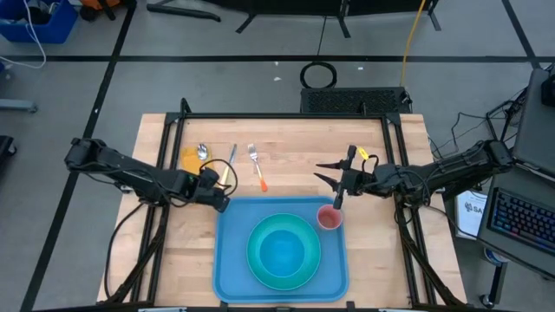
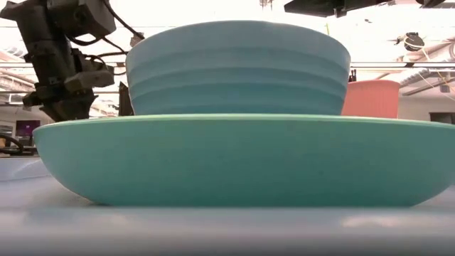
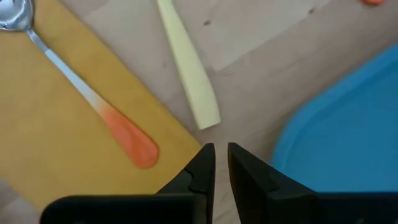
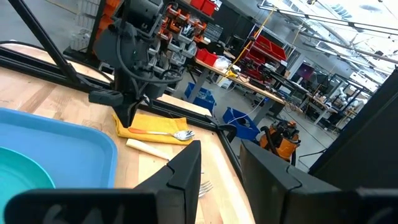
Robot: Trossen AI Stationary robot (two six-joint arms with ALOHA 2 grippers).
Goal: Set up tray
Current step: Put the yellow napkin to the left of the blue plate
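The light-blue tray (image 1: 227,260) lies at the near middle of the table. It bears a turquoise plate (image 2: 242,160) with a bowl (image 2: 238,67) on it, and a pink cup (image 1: 329,217) stands in its far right corner. Left of the tray's far edge, a spoon (image 3: 81,93) with an orange handle lies on a yellow napkin (image 3: 43,143). A cream-handled knife (image 3: 189,68) and an orange-handled fork (image 1: 256,166) lie on the wood beside it. My left gripper (image 3: 221,155) points steeply down just past the knife handle's end, its fingers a narrow gap apart with nothing between them. My right gripper (image 4: 221,158) hangs open and level high over the wood beyond the cup.
Black frame rails (image 1: 286,115) run along the table's far edge and down both sides. Bare wood lies between the cutlery and my right gripper (image 1: 328,173). In the right wrist view my left arm (image 4: 137,50) stands over the napkin (image 4: 149,127).
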